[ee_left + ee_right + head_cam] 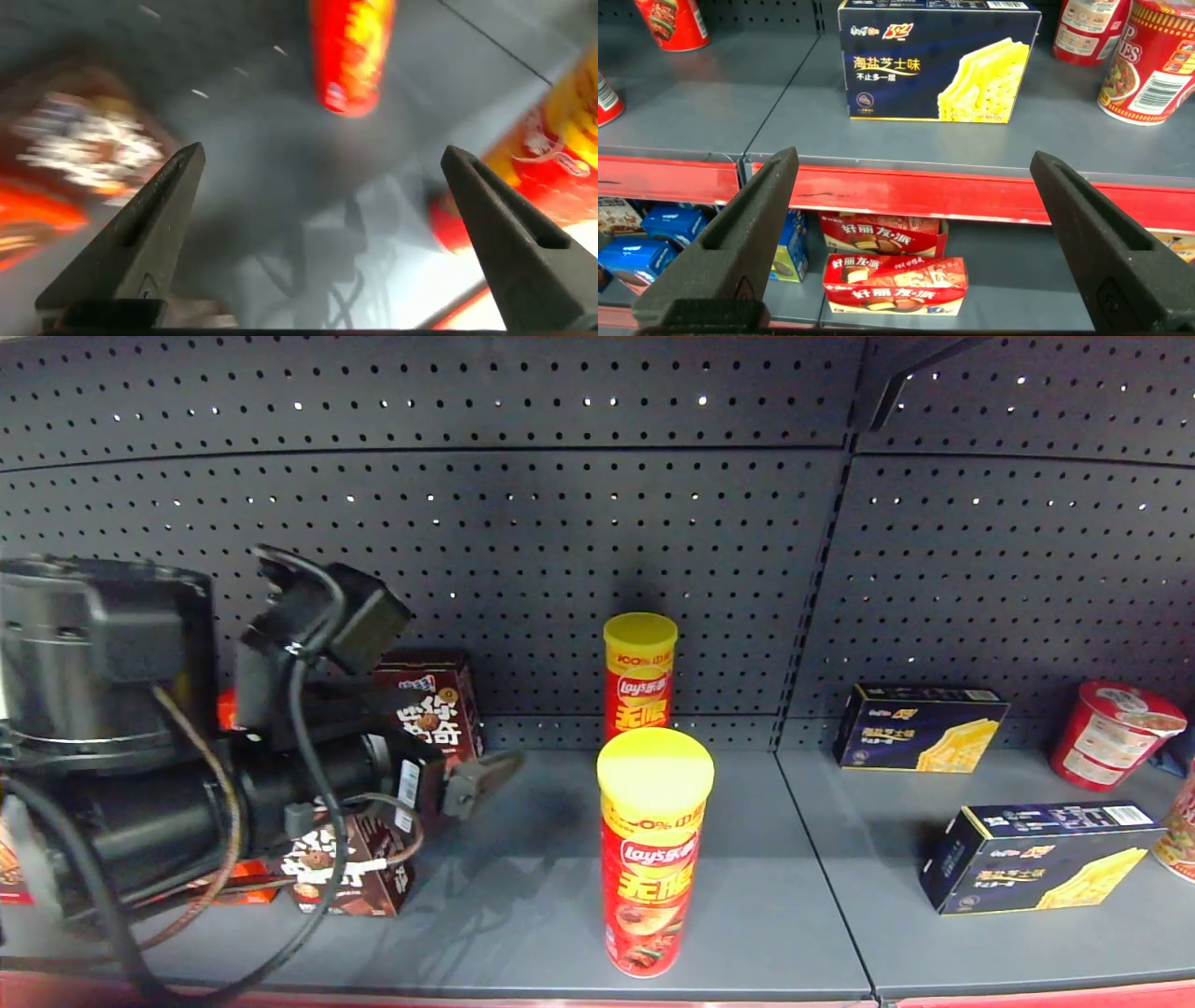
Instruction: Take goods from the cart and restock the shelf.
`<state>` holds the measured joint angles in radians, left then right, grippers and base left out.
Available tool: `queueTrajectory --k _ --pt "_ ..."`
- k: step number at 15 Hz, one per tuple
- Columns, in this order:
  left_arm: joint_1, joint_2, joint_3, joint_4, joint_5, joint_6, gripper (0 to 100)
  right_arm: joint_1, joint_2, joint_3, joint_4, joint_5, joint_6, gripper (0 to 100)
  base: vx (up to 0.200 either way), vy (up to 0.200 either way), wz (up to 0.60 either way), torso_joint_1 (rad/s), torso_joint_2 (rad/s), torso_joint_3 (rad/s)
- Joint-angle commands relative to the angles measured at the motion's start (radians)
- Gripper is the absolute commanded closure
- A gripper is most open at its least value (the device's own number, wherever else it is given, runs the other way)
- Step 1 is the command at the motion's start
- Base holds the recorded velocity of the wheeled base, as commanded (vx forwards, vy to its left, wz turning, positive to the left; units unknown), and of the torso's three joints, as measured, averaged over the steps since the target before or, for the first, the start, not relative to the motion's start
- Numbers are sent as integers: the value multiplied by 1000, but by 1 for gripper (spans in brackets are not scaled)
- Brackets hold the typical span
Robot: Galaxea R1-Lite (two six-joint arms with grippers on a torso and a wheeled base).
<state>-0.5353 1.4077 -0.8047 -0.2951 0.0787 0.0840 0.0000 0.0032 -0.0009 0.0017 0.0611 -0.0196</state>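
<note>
**A:** Where are the fingers of the left gripper, and what are they doing?

**B:** They sit low over the grey shelf. The two dark fingers are spread wide, with nothing between them.

**A:** And the goods?

**B:** Two tall chip canisters stand beyond the fingertips, untouched. The front canister is ahead of the fingers, toward the shelf's lip. The rear canister is ahead of them too, close to the pegboard wall. Both are upright, long axis vertical, yellow lids on top.

**A:** Any labels?

**B:** Each canister has a red wrap with a yellow band, an oval logo and large yellow characters, facing the shelf's front.

**A:** What lies beside the fingers?

**B:** The rear brown box stands just wallward of them, with white lettering on its face. The front brown box lies on the lip side, partly covered by the arm.

**A:** And the right gripper?

**B:** Its fingers are also spread and empty, held before the red shelf edge. Beyond the fingertips a navy cracker box rests with its long axis running from finger to finger. Its printed face is turned toward them, with pale characters beside pictured yellow crackers. Red noodle cups stand past one finger. Red boxes sit on a lower level beneath.
</note>
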Motion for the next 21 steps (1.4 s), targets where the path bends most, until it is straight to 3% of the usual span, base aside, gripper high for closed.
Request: queueTrajectory --k 1,4,5,7,8,10,11,15,17,19,21 --pt "86 -164 12 -4 1 13 0 0 1 1 0 0 0 0 0 0 0 0 0 0" --pt "227 -319 53 -2 3 8 0 0 0 1 0 0 0 0 0 0 0 0 0 0" --pt "250 -348 70 -1 3 6 0 0 1 -1 0 2 0 0 0 0 0 0 0 0" --pt "354 -526 199 2 3 -9 0 0 1 1 0 2 0 0 0 0 0 0 0 0" --pt "387 -607 262 10 3 -29 0 0 1 1 0 2 0 0 0 0 0 0 0 0" --pt "420 -724 354 22 12 -32 0 0 1 1 0 2 0 0 0 0 0 0 0 0" --pt "456 -857 414 94 32 -33 0 0 1 1 0 2 0 0 0 0 0 0 0 0" --pt "468 -1196 437 447 39 -33 0 0 1 1 0 2 0 0 0 0 0 0 0 0" --pt "483 -1331 466 559 85 -40 0 0 1 1 0 2 0 0 0 0 0 0 0 0" --pt "486 -1332 484 522 87 -72 0 0 1 1 0 2 0 0 0 0 0 0 0 0" --pt "486 -1332 568 453 79 -73 0 0 1 1 0 2 0 0 0 0 0 0 0 0"
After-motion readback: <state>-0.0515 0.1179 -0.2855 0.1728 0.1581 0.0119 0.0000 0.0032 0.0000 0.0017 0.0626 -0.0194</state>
